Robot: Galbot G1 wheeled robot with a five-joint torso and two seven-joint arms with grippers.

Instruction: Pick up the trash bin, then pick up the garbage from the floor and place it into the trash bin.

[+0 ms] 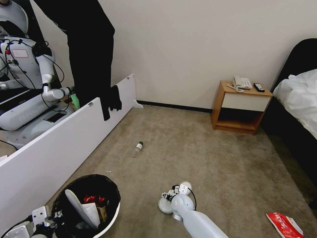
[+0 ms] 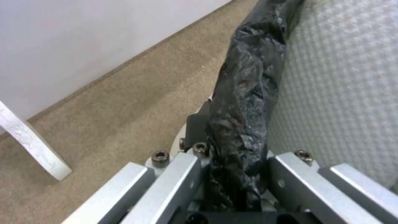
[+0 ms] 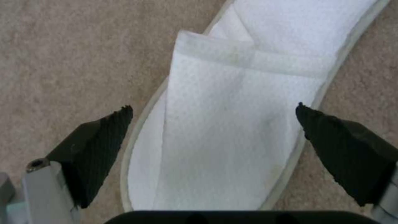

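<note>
Slipper [image 3: 232,124] trouble is the likeliest failing from where I stand. The right gripper [image 3: 213,130] hangs low over the carpet with its jaws spread wide, one black pad on each side of the white slipper's toe end, neither touching it. The slipper is flat, soft and broad; if the jaws close across its full width they may only buckle it or skate off the sole rim, and if they stop too high they will pinch the thin upper alone, which could tear or slip free on the lift.

The left gripper [image 1: 49,219] has its jaws clamped on the bin [image 1: 110,218] rim and the folded-over black bag [image 2: 244,93], holding the bin near the white board [image 1: 49,155]. The bin leans and already carries another slipper, red wrappers and brown paper. That grip is partly on slick bag plastic, so the bin could slide or swing, and a tall slipper dropped on top might hang over the rim and fall out.

A green-capped bottle [image 1: 138,147] lies mid-carpet and a red packet [image 1: 284,225] lies beside the right arm, near the bed; both are round or slick and could skid away when nudged.
</note>
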